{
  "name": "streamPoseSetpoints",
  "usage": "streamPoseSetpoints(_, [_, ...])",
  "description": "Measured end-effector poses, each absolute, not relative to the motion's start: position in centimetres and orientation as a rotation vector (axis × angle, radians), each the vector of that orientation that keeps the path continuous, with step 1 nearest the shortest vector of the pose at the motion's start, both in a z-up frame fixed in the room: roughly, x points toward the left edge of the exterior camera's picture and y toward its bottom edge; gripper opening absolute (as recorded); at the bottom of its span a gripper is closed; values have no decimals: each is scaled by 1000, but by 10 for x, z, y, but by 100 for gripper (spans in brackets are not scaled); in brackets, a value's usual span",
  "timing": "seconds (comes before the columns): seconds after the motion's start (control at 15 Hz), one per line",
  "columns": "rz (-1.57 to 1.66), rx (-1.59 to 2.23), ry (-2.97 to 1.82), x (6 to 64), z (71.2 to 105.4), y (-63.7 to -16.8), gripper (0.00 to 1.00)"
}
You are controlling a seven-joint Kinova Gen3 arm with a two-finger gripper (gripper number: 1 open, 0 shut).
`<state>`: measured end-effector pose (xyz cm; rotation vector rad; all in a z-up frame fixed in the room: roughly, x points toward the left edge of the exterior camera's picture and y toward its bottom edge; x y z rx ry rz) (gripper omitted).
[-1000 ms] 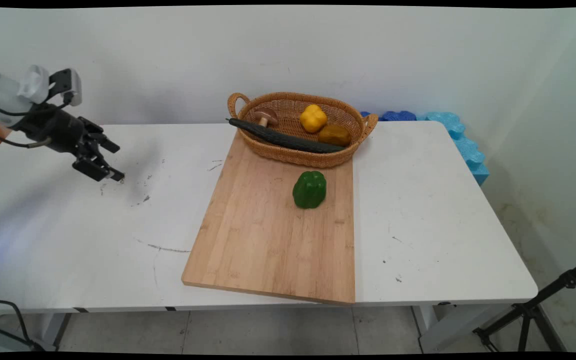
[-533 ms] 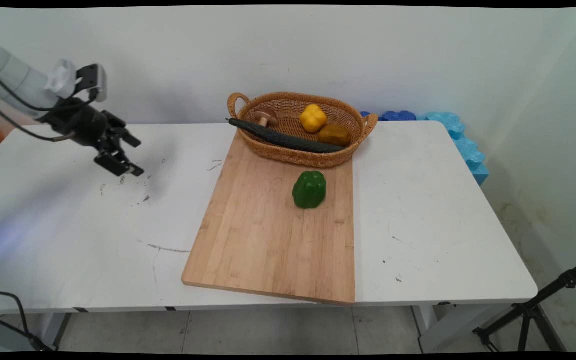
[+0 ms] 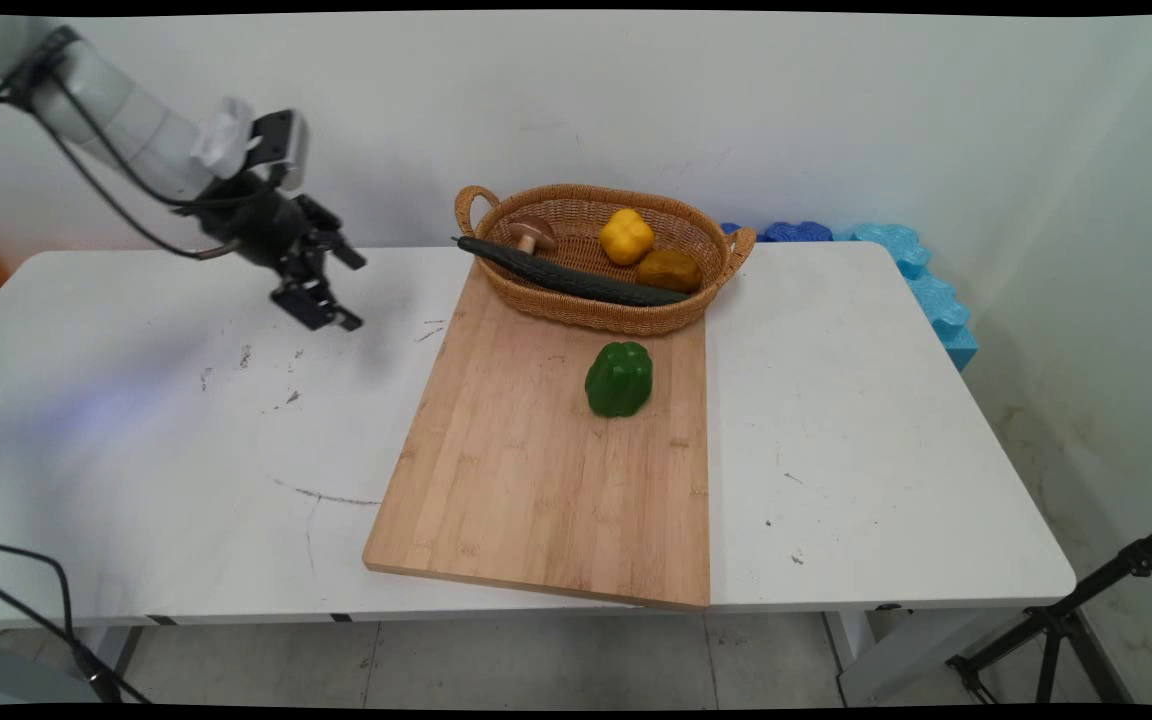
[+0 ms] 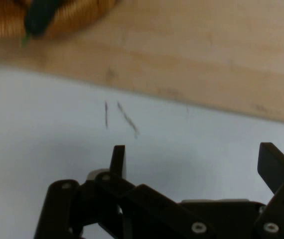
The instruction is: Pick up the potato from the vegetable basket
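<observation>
The gripper hangs over bare white table left of the cutting board, jaws spread wide and holding nothing. A green pepper sits on the board's far half. Behind it, the wicker basket holds a cucumber, mushroom, and yellow pepper.

White arm, black pincer
</observation>
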<state>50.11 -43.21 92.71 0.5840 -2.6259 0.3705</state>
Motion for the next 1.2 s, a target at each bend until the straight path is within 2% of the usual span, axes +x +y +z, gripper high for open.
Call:
streamPoseSetpoints(0.73, [455, 214, -2609, 406, 934, -530, 100])
streamPoseSetpoints(1.2, [497, 115, -2575, 347, 933, -584, 100])
